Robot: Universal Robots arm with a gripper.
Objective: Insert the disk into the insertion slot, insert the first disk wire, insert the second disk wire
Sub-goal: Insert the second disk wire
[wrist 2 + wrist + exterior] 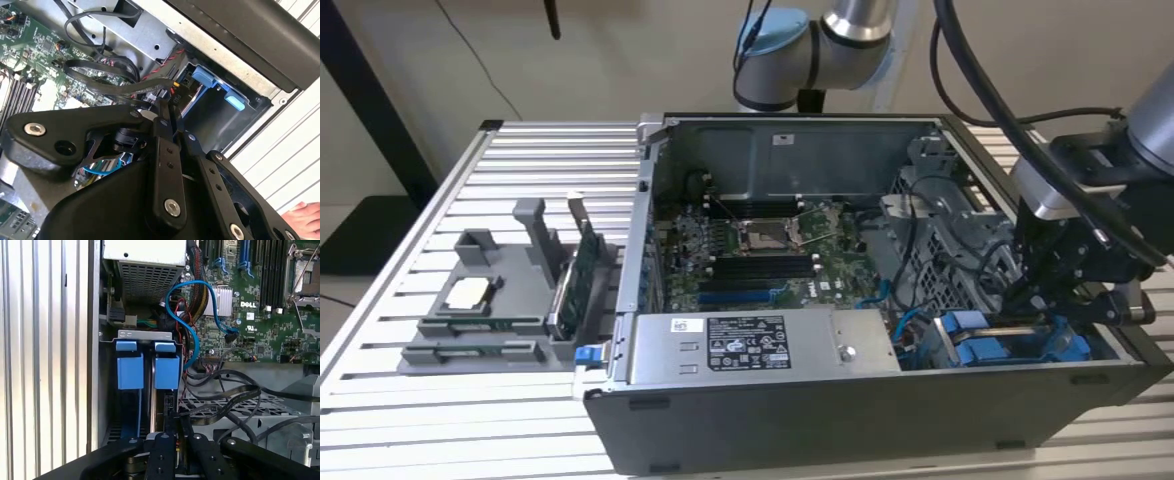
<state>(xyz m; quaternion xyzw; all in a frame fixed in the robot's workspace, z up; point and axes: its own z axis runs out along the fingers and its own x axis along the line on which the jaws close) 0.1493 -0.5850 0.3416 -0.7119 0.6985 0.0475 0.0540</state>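
The insertion slot [1014, 345], a dark metal bay with blue plastic fittings [167, 371], sits in the case's corner on the exterior view's right. A pale flat face inside the bay looks like the disk [196, 104], seated between the blue pieces; most of it is hidden. My gripper [1025, 300] reaches down into the case right at the bay's edge. Its fingers [164, 447] are drawn together on what looks like the plug of a black flat disk wire [107, 82]. A bundle of red, black and yellow wires [161, 70] ends beside the fingertips [165, 112].
The green motherboard [761, 250] fills the case's middle, and the grey power-supply box [761, 345] lies along the front wall. A blue cable [192, 325] and black cables [235, 395] loop near the bay. A grey parts holder [494, 300] stands on the slatted table [400, 410]. A hand [300, 216] shows outside the case.
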